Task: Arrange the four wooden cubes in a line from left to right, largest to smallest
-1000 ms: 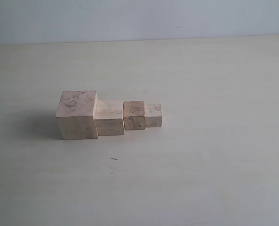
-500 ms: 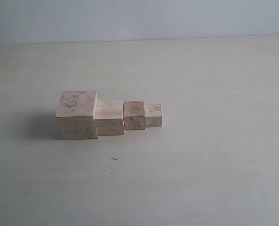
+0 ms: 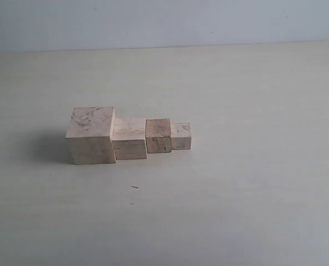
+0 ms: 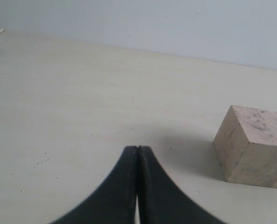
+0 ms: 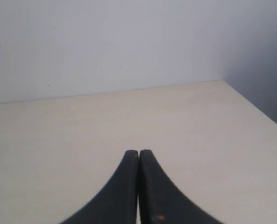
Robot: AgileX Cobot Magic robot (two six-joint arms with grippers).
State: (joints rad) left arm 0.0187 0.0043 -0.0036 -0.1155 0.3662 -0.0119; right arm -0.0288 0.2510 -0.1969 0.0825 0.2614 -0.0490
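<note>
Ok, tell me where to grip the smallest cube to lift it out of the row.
Come from above and close the jaws on the smallest cube across its camera-facing face and the opposite one. Its row-side face looks pressed against the third cube, leaving no room for a jaw there.

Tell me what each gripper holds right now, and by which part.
Nothing. The left gripper and right gripper have jaws shut empty; the four wooden cubes stand untouched on the table.

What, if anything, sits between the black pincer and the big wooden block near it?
Nothing visible does. Only table surface lies between the shut left gripper and the largest cube; no other object shows in that gap.
</note>
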